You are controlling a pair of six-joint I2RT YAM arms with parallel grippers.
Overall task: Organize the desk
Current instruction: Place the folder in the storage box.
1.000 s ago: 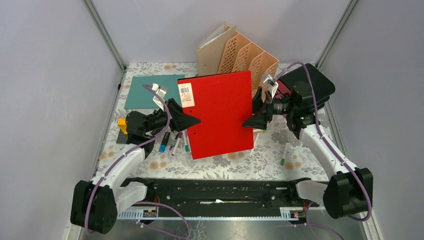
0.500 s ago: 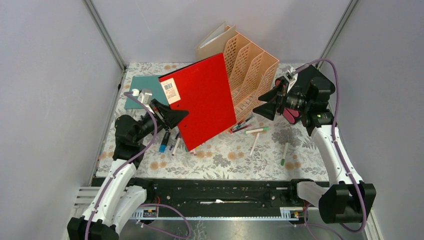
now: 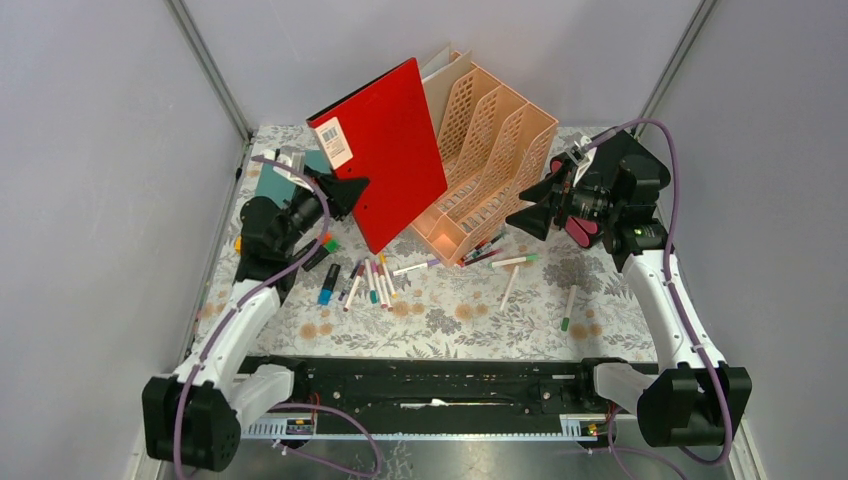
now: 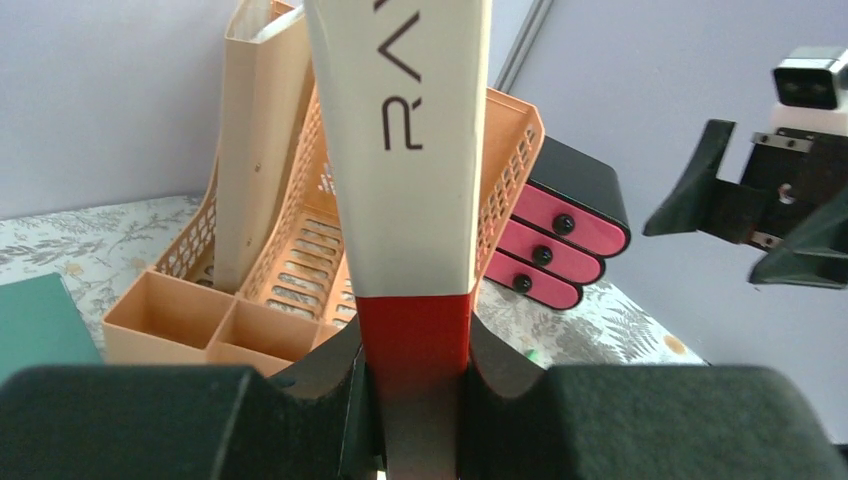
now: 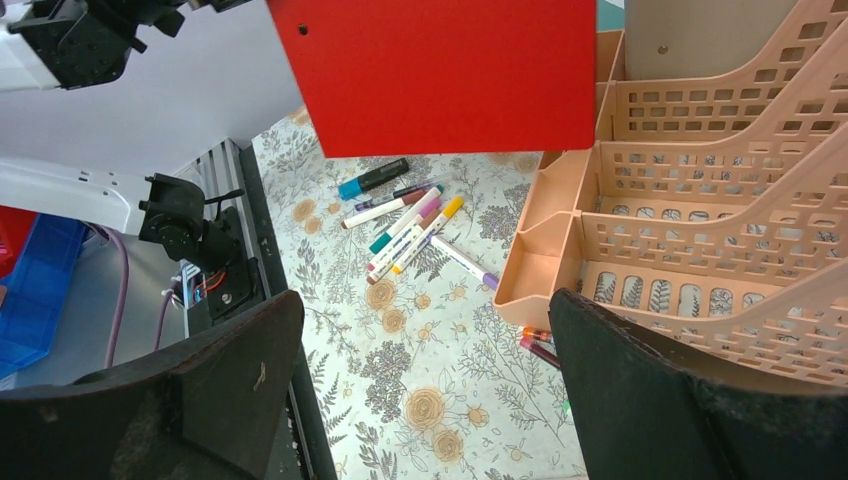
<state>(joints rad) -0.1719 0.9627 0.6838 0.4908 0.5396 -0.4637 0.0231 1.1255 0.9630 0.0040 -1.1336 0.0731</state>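
The desk [image 3: 460,325] is covered by a matt cloth printed with leaves and flowers; the red folder [image 3: 385,150] has a smooth cover with a faint sheen, its spine label [image 4: 405,140] plain white paper, like the barcode sticker [image 3: 334,141]; the file rack [image 3: 495,140] at the far side is smooth peach plastic, pierced in a grid; the pens [image 3: 372,280] look plastic; the left gripper [image 4: 415,380] has matt black fingers [image 4: 660,420]; the near rail [image 3: 430,385] looks like black metal; the walls [image 3: 100,150] are matt grey.
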